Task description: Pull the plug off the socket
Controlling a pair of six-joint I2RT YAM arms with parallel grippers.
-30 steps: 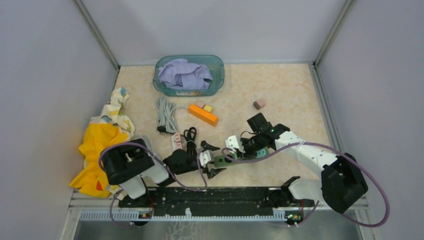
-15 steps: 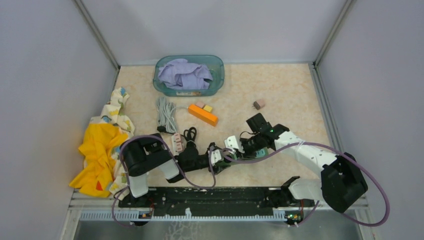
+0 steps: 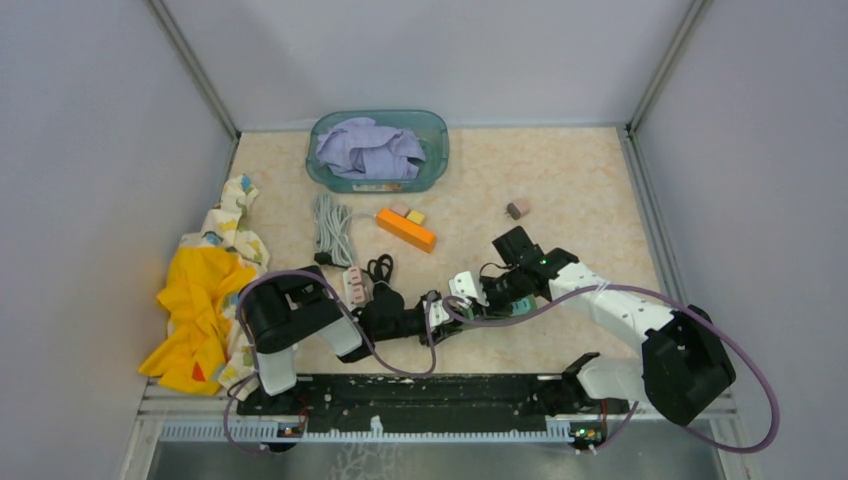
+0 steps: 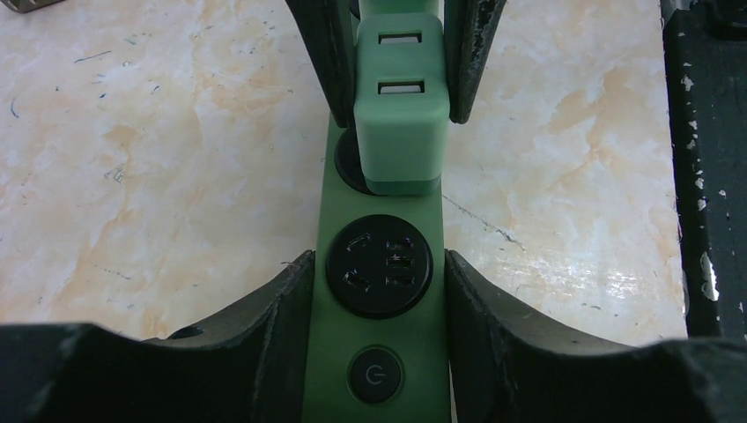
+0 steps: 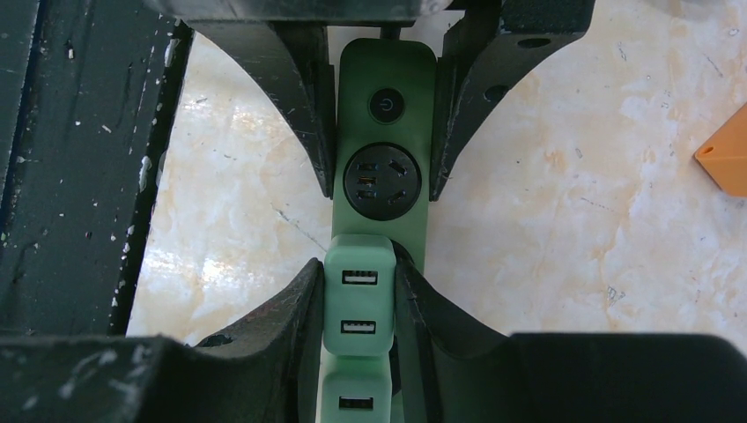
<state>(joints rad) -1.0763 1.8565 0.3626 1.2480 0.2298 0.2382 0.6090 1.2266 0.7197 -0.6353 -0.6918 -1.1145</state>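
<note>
Since a second ago the left arm has come down toward the table, and its jaws, then spread wide, have drawn in around the near end of the strip. From above, the left gripper and the right gripper meet tip to tip just ahead of the arm bases; the strip between them is mostly hidden, and an orange block lies well beyond it. From the left wrist, the green power strip runs straight away from the camera on the marbled table. The left gripper's fingers press against both sides of the strip beside an empty round outlet. Further along, the pale green plug sits in the next outlet, still seated. From the right wrist, the right gripper's fingers are clamped on the plug's two sides, and beyond it the left fingers flank the strip's switch end.
</note>
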